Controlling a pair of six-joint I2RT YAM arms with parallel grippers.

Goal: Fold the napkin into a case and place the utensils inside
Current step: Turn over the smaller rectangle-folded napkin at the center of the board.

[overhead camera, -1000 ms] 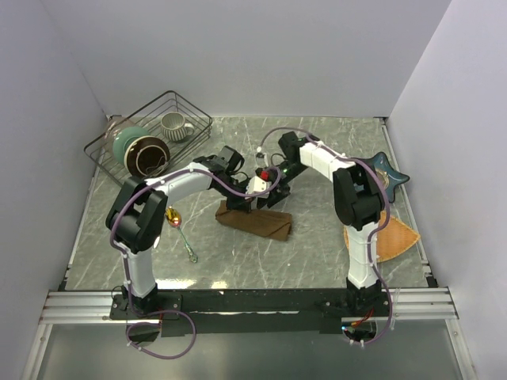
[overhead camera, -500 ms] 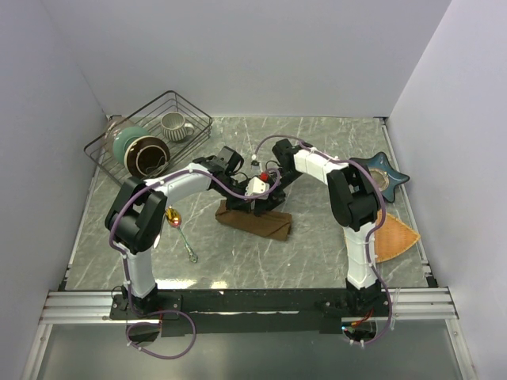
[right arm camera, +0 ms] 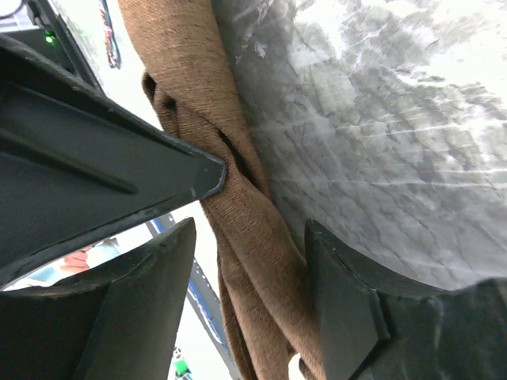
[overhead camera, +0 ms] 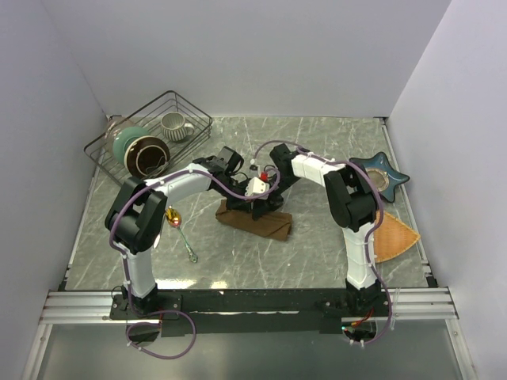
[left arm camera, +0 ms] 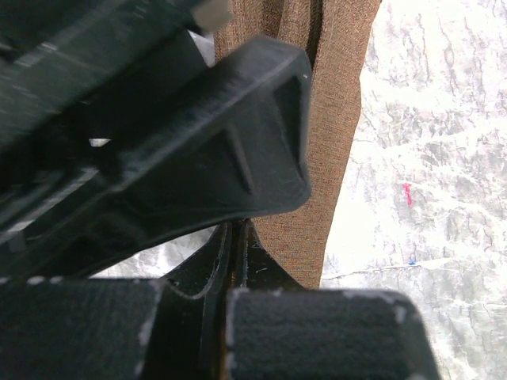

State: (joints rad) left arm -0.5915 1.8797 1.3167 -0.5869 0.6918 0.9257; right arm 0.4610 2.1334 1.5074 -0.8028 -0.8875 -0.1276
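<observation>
- The napkin [overhead camera: 265, 224] lies folded into a narrow brown strip in the middle of the bench [overhead camera: 317, 261]. Both tools are bunched at its far long edge. The spoon [overhead camera: 182, 236] lies well apart to the left, outside the cloth.
- The left tool [left arm camera: 234, 237] is closed right beside the napkin's edge, and we cannot tell whether any cloth is pinched in it. If it holds nothing, a lift would leave the layers flat and the pocket would not open.
- The right tool [right arm camera: 249, 237] has its jaws apart with a bunched fold of cloth between them. If it closes here, we judge it may catch every layer rather than only the top one. That would seal the pocket instead of opening it.
- The two tools sit very close together. In the right wrist view a black finger, the other tool's as we read it, fills the upper left. A small sideways move could knock them together or trap cloth between them.
- If either tool pulls while the other grips, the strip could drag across the smooth bench and the folds could come undone.
- With the spoon not yet in the cloth, we judge the task about halfway.
</observation>
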